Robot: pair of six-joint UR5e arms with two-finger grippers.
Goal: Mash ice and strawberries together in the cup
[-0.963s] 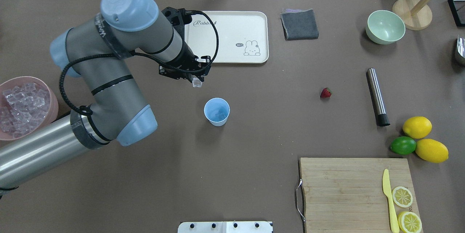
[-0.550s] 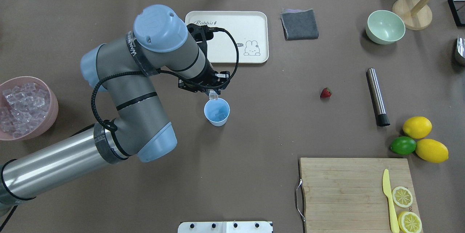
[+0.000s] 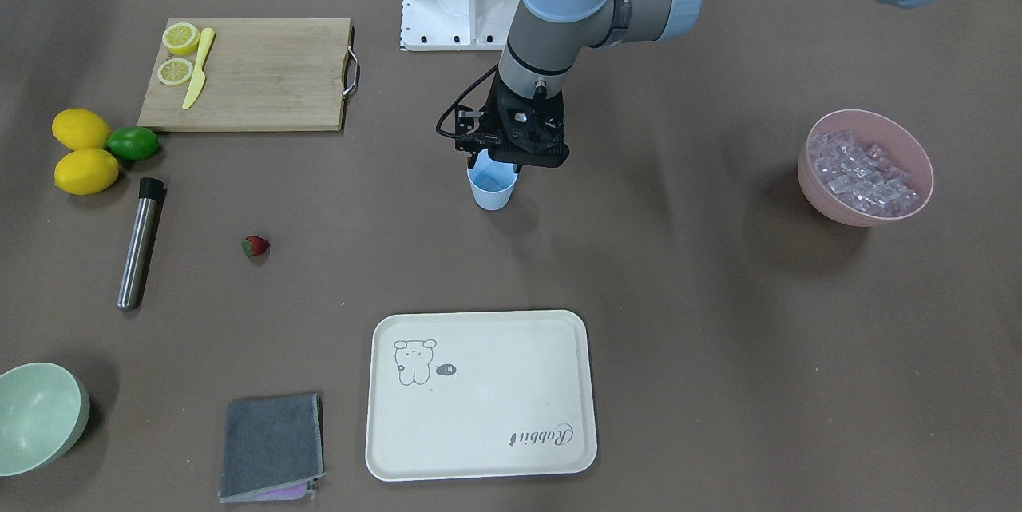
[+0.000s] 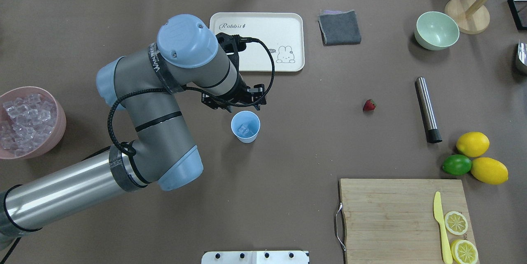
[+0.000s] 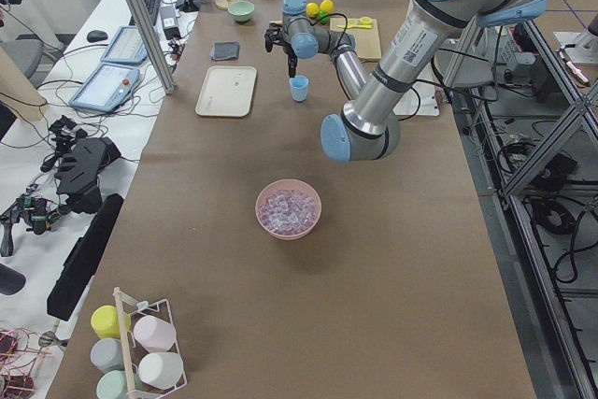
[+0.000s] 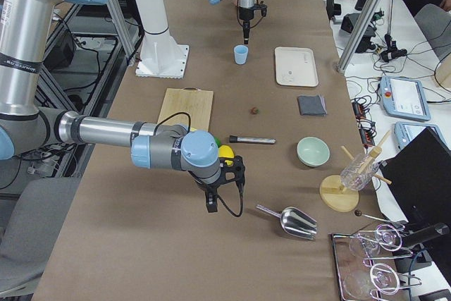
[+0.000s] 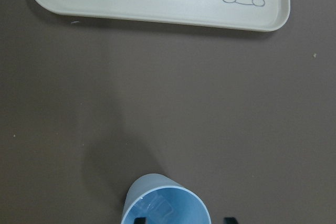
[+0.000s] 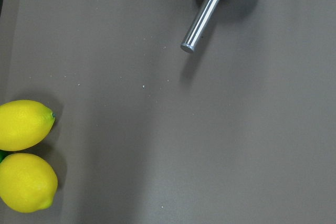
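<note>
One light-blue cup (image 4: 246, 126), mid-table, ice cube (image 4: 245, 129) inside. Over its rim, left gripper (image 4: 239, 107), fingers spread. One strawberry (image 4: 369, 105) well apart, near steel muddler (image 4: 427, 109). Cream tray (image 4: 257, 41) beyond. Table-end right gripper (image 6: 210, 206): spread or pressed, cannot tell.

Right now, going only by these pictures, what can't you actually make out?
- Cup: the bottom edge of the left wrist view cuts it off, and the ice inside is too small in the overhead view to count.
- Metal scoop: the top edge of the right wrist view cuts off its bowl.
</note>
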